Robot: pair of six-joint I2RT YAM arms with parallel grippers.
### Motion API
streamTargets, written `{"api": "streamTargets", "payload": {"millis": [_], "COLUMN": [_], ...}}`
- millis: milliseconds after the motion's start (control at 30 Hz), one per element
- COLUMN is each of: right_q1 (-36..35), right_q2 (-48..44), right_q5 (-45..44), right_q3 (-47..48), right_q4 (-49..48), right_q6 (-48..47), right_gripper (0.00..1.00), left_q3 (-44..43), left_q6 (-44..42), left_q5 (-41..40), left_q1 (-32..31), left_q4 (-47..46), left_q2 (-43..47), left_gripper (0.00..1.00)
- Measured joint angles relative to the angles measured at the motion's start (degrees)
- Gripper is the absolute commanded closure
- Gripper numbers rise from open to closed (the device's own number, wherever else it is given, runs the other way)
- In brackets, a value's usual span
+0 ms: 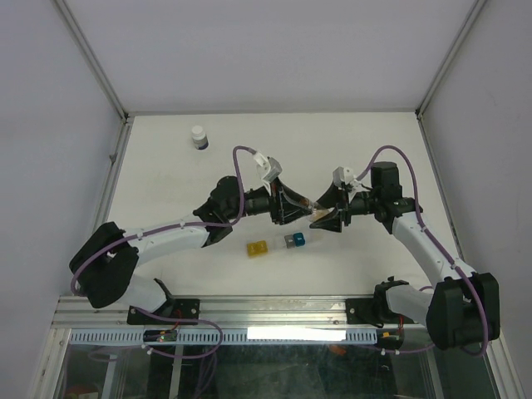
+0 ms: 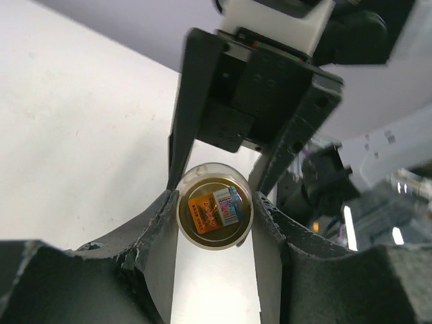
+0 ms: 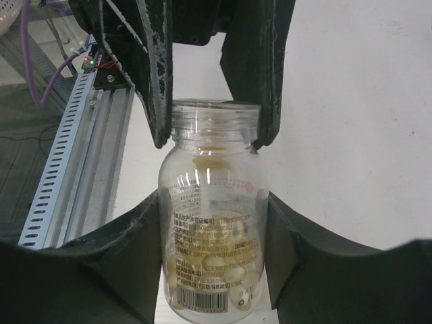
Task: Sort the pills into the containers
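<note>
Both grippers hold one small clear vial (image 1: 314, 214) above the table's middle. In the right wrist view my right gripper (image 3: 212, 216) is shut on the vial's body (image 3: 214, 223). Pale orange-tan pills (image 3: 229, 266) lie in its lower part. My left gripper (image 2: 214, 210) is shut on the vial's round cap end (image 2: 214, 206), which carries an orange and blue sticker. In the top view the left gripper (image 1: 293, 208) and right gripper (image 1: 327, 218) face each other. A yellow pillbox cube (image 1: 257, 248) lies apart from a joined clear and blue pair (image 1: 294, 240), just in front of the grippers.
A small white-capped dark bottle (image 1: 198, 137) stands at the back left of the white table (image 1: 166, 191). Walls close the table at the back and both sides. A slotted metal rail (image 1: 249, 312) runs along the near edge.
</note>
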State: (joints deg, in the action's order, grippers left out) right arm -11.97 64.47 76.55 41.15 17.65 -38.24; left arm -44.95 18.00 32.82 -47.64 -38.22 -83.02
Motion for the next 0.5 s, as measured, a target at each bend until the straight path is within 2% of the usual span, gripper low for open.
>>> {"api": "streamTargets", "payload": {"millis": [233, 333, 500], "right_q1": [0.48, 0.42, 0.39], "right_q2": [0.04, 0.04, 0.22], "right_q5": [-3.41, -3.93, -5.07], "right_q3": [0.00, 0.00, 0.00], "right_q4": [-1.22, -2.12, -3.58], "right_q6": [1.33, 1.53, 2.05], "right_gripper": [1.00, 1.00, 1.00], "left_q3": [0.72, 0.24, -2.67], "left_q6": [13.55, 17.64, 25.00], "left_q5": [-28.22, -34.36, -38.58], "left_q1": [-7.48, -8.70, -9.29], "left_q4": [7.89, 10.45, 17.20], "left_q2": [3.58, 4.44, 4.52], "left_gripper": [1.00, 1.00, 1.00]}}
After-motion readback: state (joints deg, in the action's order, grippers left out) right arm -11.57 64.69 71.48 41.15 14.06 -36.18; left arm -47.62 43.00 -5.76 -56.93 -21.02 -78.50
